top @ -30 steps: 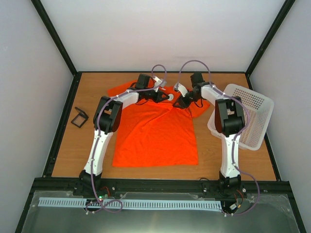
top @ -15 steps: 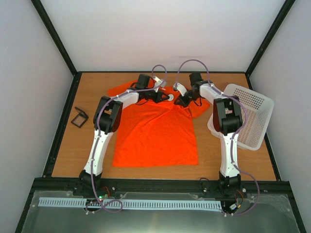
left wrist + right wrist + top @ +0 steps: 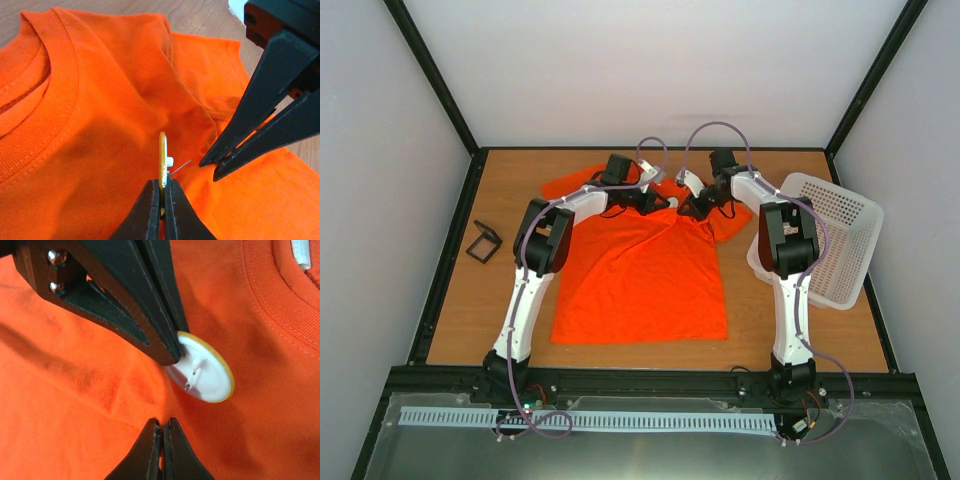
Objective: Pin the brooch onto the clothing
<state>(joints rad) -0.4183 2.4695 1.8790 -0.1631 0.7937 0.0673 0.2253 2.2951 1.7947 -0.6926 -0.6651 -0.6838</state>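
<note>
The orange T-shirt (image 3: 645, 270) lies flat on the wooden table, neck at the far side. My left gripper (image 3: 162, 187) is shut on the brooch (image 3: 162, 157), a thin disc with a yellow rim held edge-on, its pin pointing right toward a raised fold of shirt (image 3: 150, 90). In the right wrist view the brooch (image 3: 207, 375) shows its white back and clasp. My right gripper (image 3: 161, 427) is shut on a pinched ridge of the shirt (image 3: 100, 390), just below the brooch. In the top view both grippers, left (image 3: 665, 203) and right (image 3: 686, 209), meet below the collar.
A white perforated basket (image 3: 830, 235) stands tilted at the right edge of the table. A small black square box (image 3: 483, 242) lies open at the left. Black frame rails border the table.
The right gripper has gone from partly open to shut, barely moving from its place. The left gripper with the brooch has shifted slightly right.
</note>
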